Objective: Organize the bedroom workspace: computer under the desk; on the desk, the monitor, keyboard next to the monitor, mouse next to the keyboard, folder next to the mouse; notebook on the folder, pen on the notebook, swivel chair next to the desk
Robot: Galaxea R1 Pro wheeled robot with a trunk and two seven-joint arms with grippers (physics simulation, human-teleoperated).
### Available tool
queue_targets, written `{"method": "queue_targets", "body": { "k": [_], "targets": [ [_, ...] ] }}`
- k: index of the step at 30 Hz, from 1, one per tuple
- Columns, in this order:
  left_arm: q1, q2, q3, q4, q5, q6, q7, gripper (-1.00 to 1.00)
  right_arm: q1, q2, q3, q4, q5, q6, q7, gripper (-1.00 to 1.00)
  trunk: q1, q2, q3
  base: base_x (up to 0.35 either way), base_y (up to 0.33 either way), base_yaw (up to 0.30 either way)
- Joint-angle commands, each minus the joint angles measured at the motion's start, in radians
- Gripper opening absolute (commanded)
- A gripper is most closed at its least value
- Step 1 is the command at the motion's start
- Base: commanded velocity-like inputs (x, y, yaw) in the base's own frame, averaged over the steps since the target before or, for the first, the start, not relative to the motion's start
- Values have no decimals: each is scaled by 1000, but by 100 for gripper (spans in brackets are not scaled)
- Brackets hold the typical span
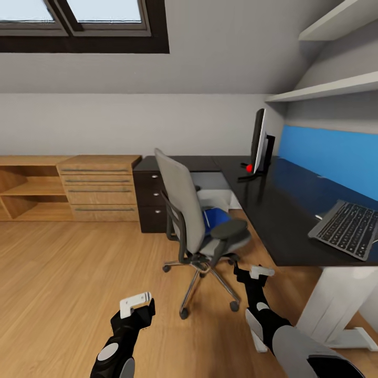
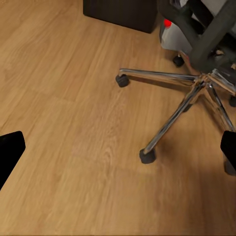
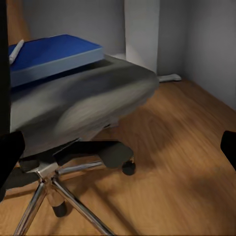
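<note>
The swivel chair (image 1: 184,210) stands on the floor a little off the desk (image 1: 278,215), its back toward me. On its grey seat (image 3: 83,103) lies the blue folder (image 3: 54,54) (image 1: 215,216), with the white pen (image 3: 16,51) on top. The monitor (image 1: 258,140) stands edge-on at the desk's far end, and the keyboard (image 1: 349,228) lies near the front edge. Under the desk sits the grey computer (image 2: 169,37) with its red dot. My left gripper (image 1: 137,306) (image 2: 118,157) hangs open over the floor by the chair's chrome base (image 2: 196,93). My right gripper (image 1: 253,273) (image 3: 118,152) is open beside the seat. The mouse and notebook are out of view.
A dark drawer unit (image 1: 151,202) stands under the desk's far end, with a light wooden dresser (image 1: 100,186) and open shelves (image 1: 29,189) to its left. The desk's white pedestal leg (image 1: 336,304) is at my right. A blue wall panel (image 1: 331,152) backs the desk.
</note>
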Motion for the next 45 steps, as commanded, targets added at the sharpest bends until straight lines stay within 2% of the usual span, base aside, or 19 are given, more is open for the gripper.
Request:
{"method": "queue_targets", "body": {
  "k": [1,6,13,45],
  "targets": [
    [-1,0,-2,-1,10,3,9,100,-1,5,-3,1,-2,-4,2,100,0,0,-1,323,0,0],
    [-1,0,-2,-1,10,3,9,100,-1,20,-3,1,0,-4,3,100,0,0,-1,324,0,0],
    [-1,0,0,-1,10,4,9,100,-1,23,-3,2,-1,-4,0,100,0,0,0,277,-25,83],
    [-1,-1,-4,2,12,8,9,100,-1,23,-3,2,-3,-3,0,100,0,0,32,5,40,211]
  ]
}}
